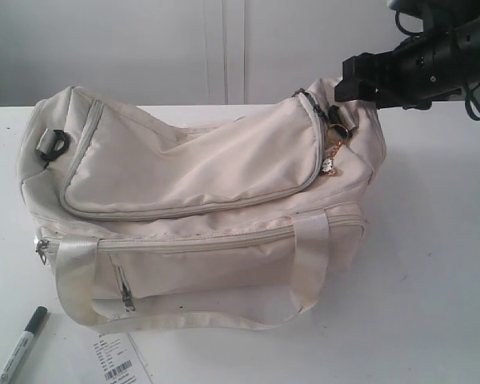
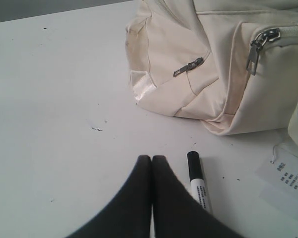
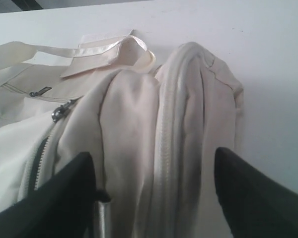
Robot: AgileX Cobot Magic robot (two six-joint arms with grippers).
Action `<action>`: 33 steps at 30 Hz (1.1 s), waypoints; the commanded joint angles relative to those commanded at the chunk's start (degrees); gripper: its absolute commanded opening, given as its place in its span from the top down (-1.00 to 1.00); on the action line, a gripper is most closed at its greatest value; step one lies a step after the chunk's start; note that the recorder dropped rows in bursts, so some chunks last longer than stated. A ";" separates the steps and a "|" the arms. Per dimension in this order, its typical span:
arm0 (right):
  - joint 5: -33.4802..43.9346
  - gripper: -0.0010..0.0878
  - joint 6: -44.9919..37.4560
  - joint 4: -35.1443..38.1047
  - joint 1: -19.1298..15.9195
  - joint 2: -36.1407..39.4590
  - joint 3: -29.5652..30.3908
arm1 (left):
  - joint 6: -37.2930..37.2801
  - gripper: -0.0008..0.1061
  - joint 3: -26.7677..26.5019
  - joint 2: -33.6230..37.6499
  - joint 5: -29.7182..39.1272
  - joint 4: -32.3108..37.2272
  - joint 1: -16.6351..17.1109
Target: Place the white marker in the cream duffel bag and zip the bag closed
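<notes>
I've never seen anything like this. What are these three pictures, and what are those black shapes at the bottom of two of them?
This is a robot with two arms, each ending in a two-fingered pincer. One picture comes from a camera off the arms; the other two from cameras on the wrists, so the black shapes are the pincers themselves. On the white table lie a cream duffel bag, a white marker and a barcode label. The left pincer is shut and empty, near the marker. The right pincer is open, its fingers either side of the bag's end. Nothing is held.
</notes>
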 joint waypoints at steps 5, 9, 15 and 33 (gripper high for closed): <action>0.01 -0.30 0.00 0.00 0.00 1.08 -0.41 | 0.00 0.99 0.00 0.00 0.00 0.00 0.00; 0.11 0.23 0.00 0.00 0.00 1.21 -0.41 | 0.00 0.99 0.00 0.00 0.00 0.00 0.00; -0.11 0.98 0.00 0.28 0.00 1.21 -0.41 | 0.00 0.99 0.00 0.00 0.00 0.00 0.00; 0.38 0.98 0.00 0.28 0.00 1.21 -0.41 | -2.27 0.99 0.00 0.00 -1.35 -3.01 0.00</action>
